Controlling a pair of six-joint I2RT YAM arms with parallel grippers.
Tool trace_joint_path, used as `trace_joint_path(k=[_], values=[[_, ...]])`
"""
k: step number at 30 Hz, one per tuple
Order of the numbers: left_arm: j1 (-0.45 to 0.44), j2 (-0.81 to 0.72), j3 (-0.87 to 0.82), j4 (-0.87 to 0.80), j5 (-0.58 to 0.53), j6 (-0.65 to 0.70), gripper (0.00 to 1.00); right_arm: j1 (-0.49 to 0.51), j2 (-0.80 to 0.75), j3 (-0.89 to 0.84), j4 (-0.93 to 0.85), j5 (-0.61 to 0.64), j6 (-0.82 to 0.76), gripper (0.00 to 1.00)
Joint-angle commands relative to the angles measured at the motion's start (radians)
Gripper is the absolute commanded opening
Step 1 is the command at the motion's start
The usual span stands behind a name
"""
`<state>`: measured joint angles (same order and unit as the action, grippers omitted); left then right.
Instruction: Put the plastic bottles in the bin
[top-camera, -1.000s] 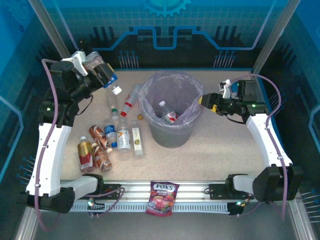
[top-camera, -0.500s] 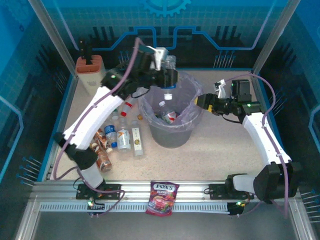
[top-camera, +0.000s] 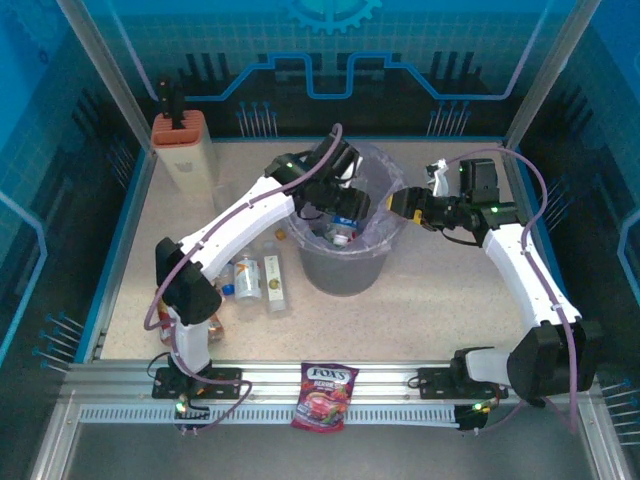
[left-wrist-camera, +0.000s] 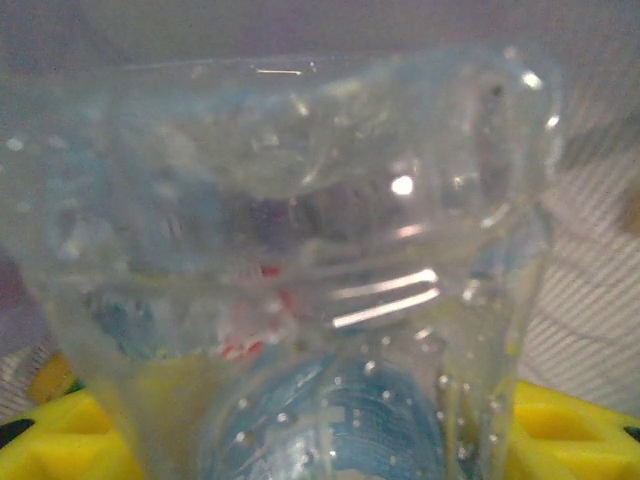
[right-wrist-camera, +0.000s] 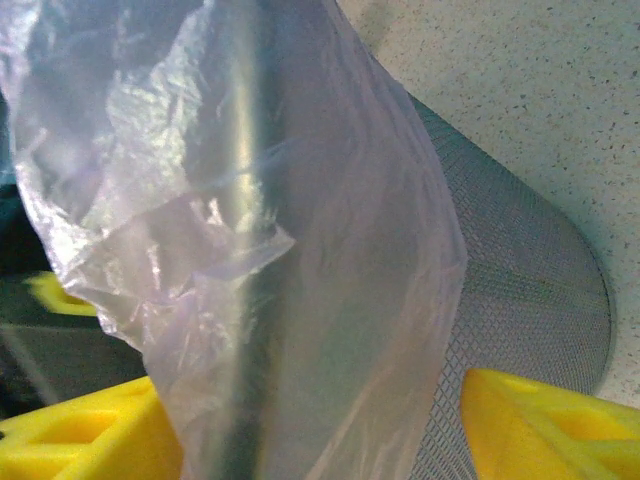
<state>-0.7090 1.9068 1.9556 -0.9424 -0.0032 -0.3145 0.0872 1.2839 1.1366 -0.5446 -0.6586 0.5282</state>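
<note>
Red bag (top-camera: 324, 395) reads FOX'S. Clear, blue-marked bottle (left-wrist-camera: 300, 300) — clamped in left gripper (top-camera: 345, 214) — over purple-lined grey bin (top-camera: 340, 275); right gripper (top-camera: 399, 203) straddles its rim, grip unclear.

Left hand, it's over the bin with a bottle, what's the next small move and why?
Probably open the left hand and let go. It grips a clear bottle and, in the top view, sits over the mouth of the bin, so the bottle should fall inside.

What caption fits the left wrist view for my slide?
Left gripper clamps a clear plastic bottle between its yellow fingers.
</note>
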Motion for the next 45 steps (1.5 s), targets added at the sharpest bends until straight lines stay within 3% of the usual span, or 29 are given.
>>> trace_joint_path(k=[1,20,26,37,41,45], values=[[-0.008,0.013,-0.060,0.070,0.066,-0.020,0.35,0.014,0.022,-0.001,-0.012,0.027,-0.014,0.71],[-0.007,-0.010,-0.122,0.129,0.121,-0.007,0.91,0.016,0.026,0.008,-0.019,0.042,-0.023,0.72],[-0.007,-0.051,-0.069,0.104,0.105,0.025,0.94,0.016,0.027,0.010,-0.021,0.045,-0.027,0.72],[0.012,-0.294,-0.017,0.079,-0.102,0.094,0.94,0.017,0.026,0.017,-0.023,0.058,-0.031,0.73],[0.112,-0.376,-0.021,0.005,-0.165,0.075,0.95,0.020,0.026,0.020,-0.023,0.058,-0.034,0.73],[0.305,-0.481,-0.160,0.013,-0.121,0.026,0.95,0.020,0.027,0.025,-0.026,0.054,-0.036,0.73]])
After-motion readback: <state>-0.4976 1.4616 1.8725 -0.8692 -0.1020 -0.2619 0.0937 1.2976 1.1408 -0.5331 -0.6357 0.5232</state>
